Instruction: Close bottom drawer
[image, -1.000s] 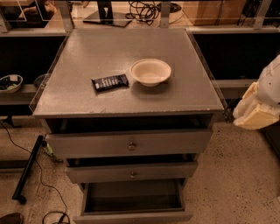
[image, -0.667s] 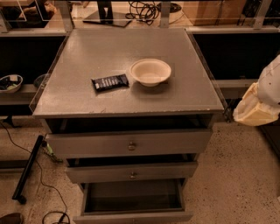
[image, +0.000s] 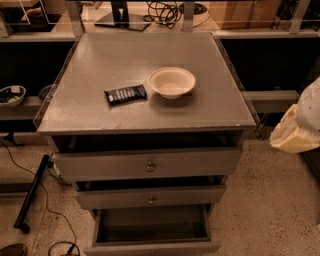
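The grey cabinet has three drawers, all pulled out by some amount. The bottom drawer is the lowest and narrowest, a shallow grey box with a plain flat front. It stands pulled far out, and its bare inside shows. The top drawer and the middle drawer, each with a small knob, stand slightly out. My gripper is the pale cream shape at the right edge, beside the cabinet at about top-drawer height. It is well apart from the bottom drawer and touches nothing.
A cream bowl and a dark snack bar lie on the cabinet top. Dark shelving runs left and right behind it. A black bar and cables lie on the speckled floor at left.
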